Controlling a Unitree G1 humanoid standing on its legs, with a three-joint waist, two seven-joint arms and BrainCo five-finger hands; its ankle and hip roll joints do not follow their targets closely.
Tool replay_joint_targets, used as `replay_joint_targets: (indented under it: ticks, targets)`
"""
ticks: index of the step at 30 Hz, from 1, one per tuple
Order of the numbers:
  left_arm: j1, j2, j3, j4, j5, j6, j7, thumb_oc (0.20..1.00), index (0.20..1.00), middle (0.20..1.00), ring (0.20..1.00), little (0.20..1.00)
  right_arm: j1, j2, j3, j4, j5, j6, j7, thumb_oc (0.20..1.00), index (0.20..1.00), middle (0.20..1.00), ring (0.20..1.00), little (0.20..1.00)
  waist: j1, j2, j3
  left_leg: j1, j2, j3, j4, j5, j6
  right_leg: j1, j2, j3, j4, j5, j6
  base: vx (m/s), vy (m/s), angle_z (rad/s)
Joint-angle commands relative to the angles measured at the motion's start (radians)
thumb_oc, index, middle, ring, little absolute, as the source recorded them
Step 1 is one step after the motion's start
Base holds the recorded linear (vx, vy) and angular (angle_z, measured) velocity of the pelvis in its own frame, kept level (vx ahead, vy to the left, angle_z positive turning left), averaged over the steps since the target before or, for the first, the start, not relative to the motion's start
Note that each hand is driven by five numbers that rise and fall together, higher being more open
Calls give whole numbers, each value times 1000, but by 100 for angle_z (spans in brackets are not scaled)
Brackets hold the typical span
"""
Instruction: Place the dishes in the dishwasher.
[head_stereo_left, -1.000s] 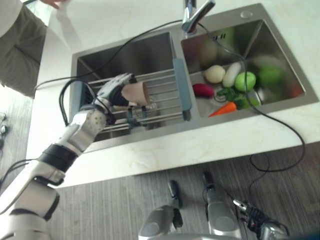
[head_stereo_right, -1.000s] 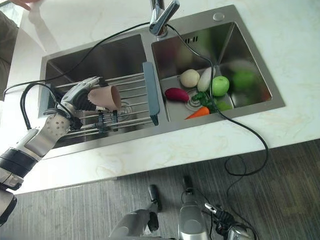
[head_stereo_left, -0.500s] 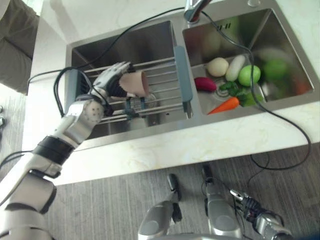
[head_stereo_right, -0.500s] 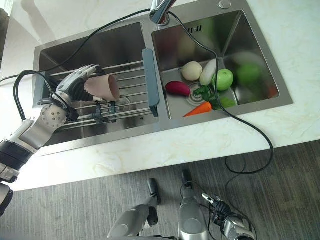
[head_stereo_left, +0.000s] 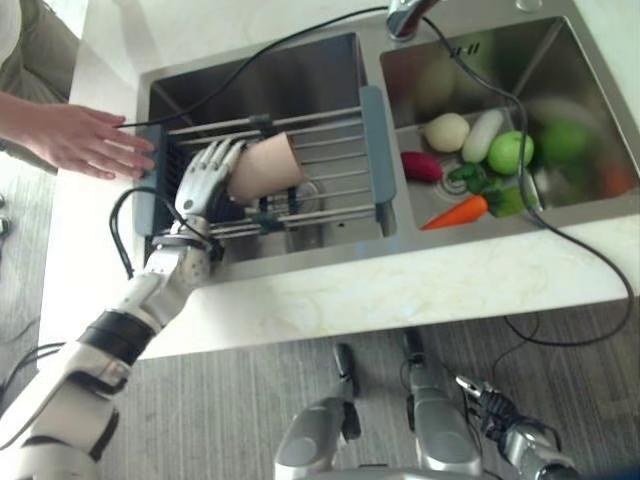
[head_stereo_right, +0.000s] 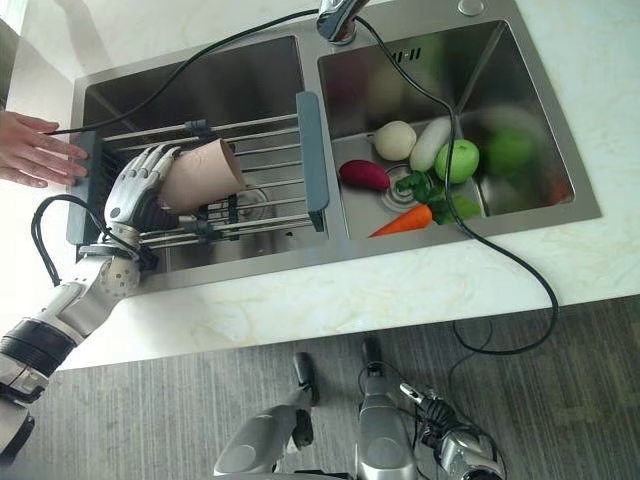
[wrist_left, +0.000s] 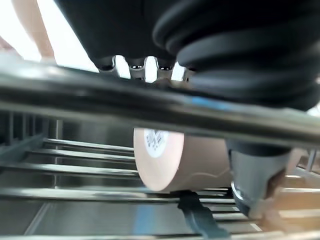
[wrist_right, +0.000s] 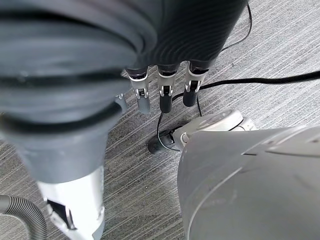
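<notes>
My left hand (head_stereo_left: 203, 180) rests open against the tan paper cup (head_stereo_left: 264, 167), which lies sideways on the steel wire rack (head_stereo_left: 330, 150) over the left sink basin (head_stereo_right: 215, 85); no legible print. My right hand (wrist_right: 162, 95) hangs relaxed, fingers straight.

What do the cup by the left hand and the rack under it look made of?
The cup looks like matte ceramic or plastic: plain beige, no shine. The rack looks like bright metal rods that reflect light, with grey-blue, likely plastic, end bars. The left hand rests against the cup.

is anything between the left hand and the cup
No. The left hand is already against the cup, which lies on its side on the rack over the left sink basin; nothing visible sits between them.
</notes>
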Motion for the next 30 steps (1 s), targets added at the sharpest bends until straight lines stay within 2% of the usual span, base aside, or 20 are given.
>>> replay_joint_targets:
  ticks: [1,8,13,19,22,25,30]
  targets:
    - [-35,15,57,-29,38,23,37,1000,1000,1000,1000,1000,5,35,35,-2,45,-10,-12,1000,1000,1000,1000,1000,-1,-27,-33,-17,-26,-79,5,-35,-34,-6,-111,-81,4,26,96,0,0,0]
    - [-40,20,39,-23,36,0,21,1000,1000,1000,1000,1000,1,30,32,-4,38,-7,-4,1000,1000,1000,1000,1000,-3,-28,-30,-19,-25,-79,5,-35,-34,-9,-111,-79,7,27,98,0,0,0]
    - [-60,14,26,-32,-46,-17,-40,1000,1000,1000,1000,1000,-5,28,26,2,33,-5,3,1000,1000,1000,1000,1000,-7,-28,-25,-19,-25,-76,5,-34,-32,-10,-111,-74,8,28,99,0,0,0]
    - [-68,-3,30,-64,-130,24,-171,1000,1000,1000,1000,1000,-6,27,17,-10,27,5,-7,1000,1000,1000,1000,1000,-12,-23,-24,-18,-27,-75,5,-35,-32,-11,-112,-71,9,29,101,0,0,0]
    - [-71,-9,28,-62,-160,38,-203,1000,1000,1000,1000,1000,-7,24,17,-10,28,5,-7,1000,1000,1000,1000,1000,-14,-22,-22,-18,-26,-72,5,-34,-31,-12,-113,-71,9,29,101,0,0,0]
    - [-84,-24,32,-43,-263,73,-279,1000,1000,1000,1000,1000,-8,18,12,-14,19,10,-6,1000,1000,1000,1000,1000,-21,-18,-18,-20,-25,-65,5,-32,-31,-17,-113,-66,10,31,102,0,0,0]
    - [-105,-31,32,-15,-305,85,-322,1000,1000,1000,1000,1000,-6,14,12,-11,15,7,1,1000,1000,1000,1000,1000,-27,-17,-17,-20,-23,-59,5,-31,-32,-18,-114,-65,9,32,103,0,0,0]
